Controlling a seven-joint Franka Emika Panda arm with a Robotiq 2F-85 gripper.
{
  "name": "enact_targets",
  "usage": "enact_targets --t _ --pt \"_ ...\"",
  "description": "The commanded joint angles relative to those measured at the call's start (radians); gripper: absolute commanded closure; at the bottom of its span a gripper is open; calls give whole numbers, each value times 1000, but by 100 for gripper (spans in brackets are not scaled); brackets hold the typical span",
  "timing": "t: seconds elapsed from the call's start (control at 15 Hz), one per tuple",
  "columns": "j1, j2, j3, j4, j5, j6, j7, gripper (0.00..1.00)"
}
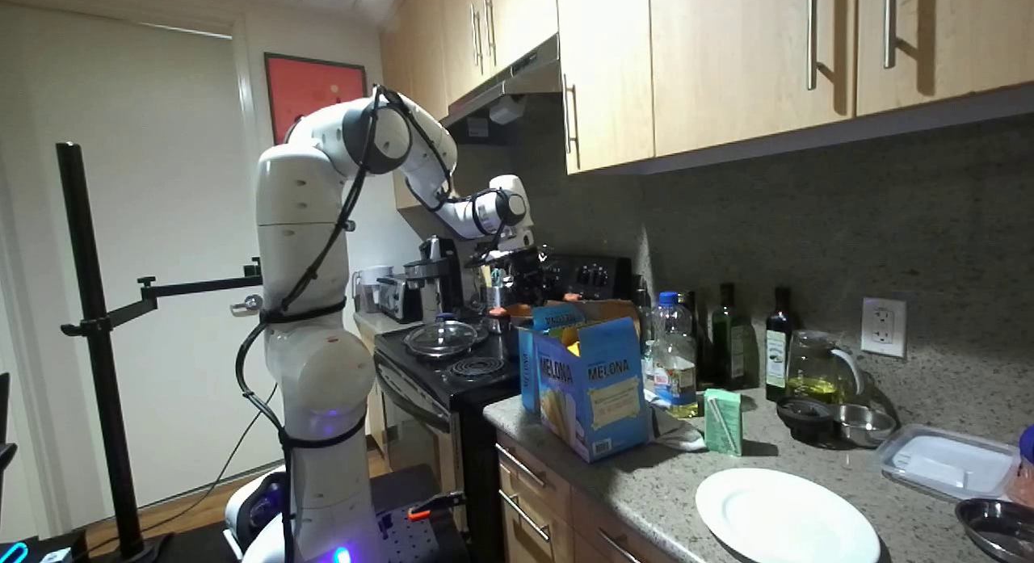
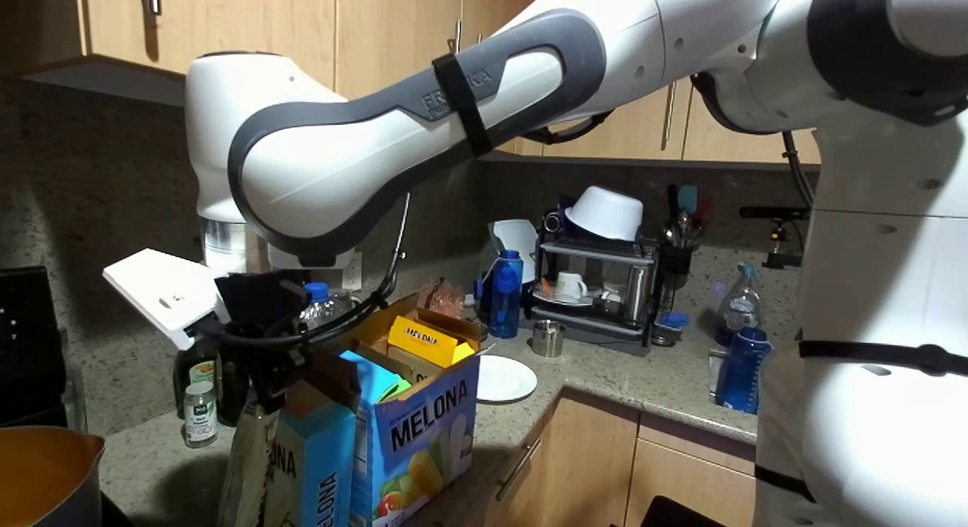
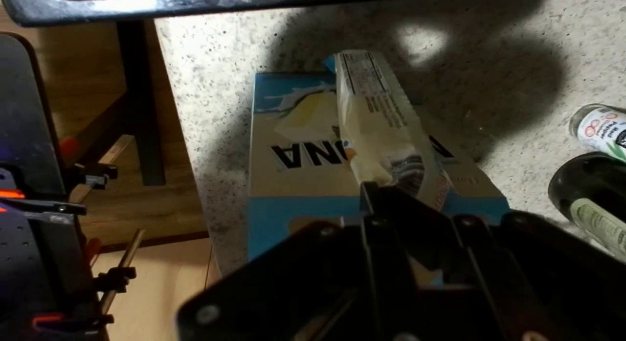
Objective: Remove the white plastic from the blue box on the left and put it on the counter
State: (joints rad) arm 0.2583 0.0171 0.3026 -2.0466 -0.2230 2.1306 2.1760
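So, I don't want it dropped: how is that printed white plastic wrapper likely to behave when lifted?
The printed white plastic wrapper will probably flop and flex, since its film looks thin and creased. Held near one end by the claw, it may swing. Its glossy surface could make it slippery; whether anything inside adds weight, I can't tell.

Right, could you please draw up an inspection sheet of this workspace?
Surface: speckled grey stone-like counter with wooden cabinets beneath.
Job's things: printed white plastic wrapper hanging outside the blue Melona box, not yet on the counter; whether it touches the box is unclear.
Clutter: open Melona carton holding a yellow Melona box, white plate, red pepper jar, blue-capped bottle.
Gripper: shut on the wrapper.
Cables: black cable strapped along the Panda arm.
Surroundings: coil stove, dish rack, wall cabinets.
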Motion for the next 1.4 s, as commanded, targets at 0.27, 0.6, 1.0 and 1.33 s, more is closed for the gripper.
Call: enact_targets --t 0.27,0.6,1.0,1.33 --pt "10 -29 -14 -13 27 -22 -6 94" --pt "22 6 -7 31 7 -44 -15 94" --pt "36 76 -13 77 7 -75 -53 94" --pt "46 132 -22 137 -10 -124 -51 94"
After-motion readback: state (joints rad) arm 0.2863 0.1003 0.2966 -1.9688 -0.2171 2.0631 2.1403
